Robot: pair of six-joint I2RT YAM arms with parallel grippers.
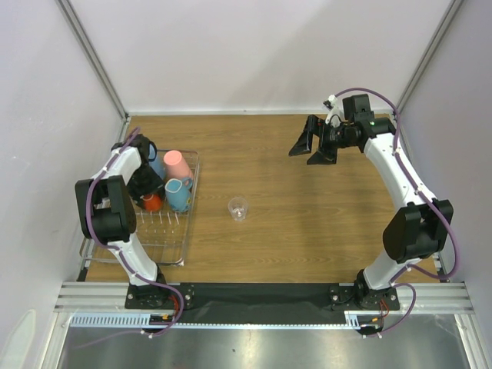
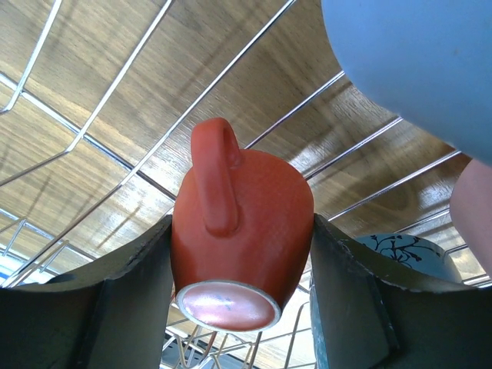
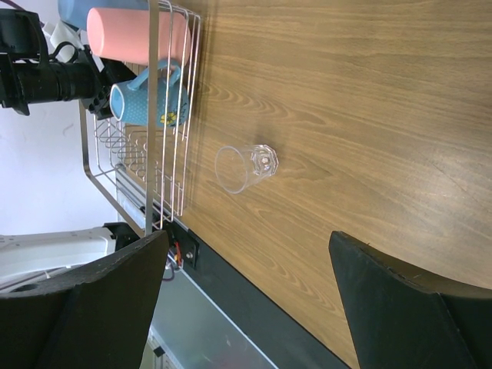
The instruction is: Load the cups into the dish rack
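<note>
At the rack (image 1: 171,234), left tool (image 2: 242,269): clamped on the orange mug (image 2: 246,215), with one dark finger (image 2: 108,307) pressed against each side of its body.
Orange mug: its base ring and handle face the wrist camera and its mouth points away toward the rack wires. Whether it touches the wires cannot be told. From above it sits inside the rack, about midway along its length, just beside the blue mug (image 1: 179,194).
Blue mug: in the rack, right of the orange mug and against the right rail. A dark leafy pattern shows on its side, and its handle is turned toward the pink tumbler (image 1: 177,164).
Pink tumbler: in the rack's far right corner, just beyond the blue mug.
Blue tumbler (image 1: 156,165): at the far end of the rack, just left of the pink tumbler, partly hidden by the left arm.
Rack: silvery wire, on the left side of the surface (image 1: 307,223), its long side running near to far. Rows of upright prongs show in its near half.
Glass (image 1: 239,208): outside the rack, upright with its mouth up on the wood. It stands right of the rack and apart from it, around the middle of the surface.
Right tool (image 1: 307,154): jaws wide apart, gripping nothing, held above the far right part of the surface, well apart from the glass.
</note>
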